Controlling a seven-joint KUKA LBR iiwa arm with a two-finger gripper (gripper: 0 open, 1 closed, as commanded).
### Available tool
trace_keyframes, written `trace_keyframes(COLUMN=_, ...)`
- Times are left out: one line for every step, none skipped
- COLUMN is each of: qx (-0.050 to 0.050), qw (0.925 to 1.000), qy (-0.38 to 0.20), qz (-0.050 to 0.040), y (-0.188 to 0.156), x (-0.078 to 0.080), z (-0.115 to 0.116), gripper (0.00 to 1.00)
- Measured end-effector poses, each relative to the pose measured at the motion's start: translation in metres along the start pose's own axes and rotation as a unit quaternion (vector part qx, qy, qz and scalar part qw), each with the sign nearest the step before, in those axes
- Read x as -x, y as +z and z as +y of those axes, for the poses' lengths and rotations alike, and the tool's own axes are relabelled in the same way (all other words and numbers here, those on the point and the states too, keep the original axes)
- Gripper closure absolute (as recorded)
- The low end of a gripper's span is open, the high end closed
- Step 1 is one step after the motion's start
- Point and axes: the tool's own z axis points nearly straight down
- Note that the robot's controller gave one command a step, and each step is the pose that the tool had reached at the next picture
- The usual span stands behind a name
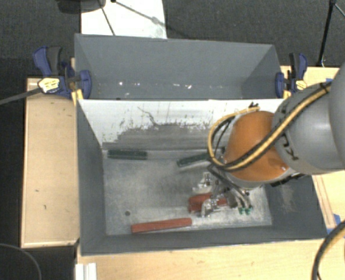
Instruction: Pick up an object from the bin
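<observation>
Reddish small lump lies just beside the tool, whose clench or release cannot be told.

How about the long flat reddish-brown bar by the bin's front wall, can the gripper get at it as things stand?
Probably yes. The reddish-brown bar lies alone on bare floor, nothing on top, close beside the gripper. The front wall next to it could crowd a grasp.
</observation>
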Motion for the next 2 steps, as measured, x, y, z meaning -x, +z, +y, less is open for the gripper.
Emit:
trace_keyframes(qx=0.0, qw=1.0, qy=0.0, qz=0.0, y=0.0, x=0.0, z=0.0, gripper=1.0)
trace_keyframes(qx=0.0, qw=1.0, qy=0.0, qz=0.0009, y=-0.0027, x=-0.001, z=0.0001, gripper=1.0)
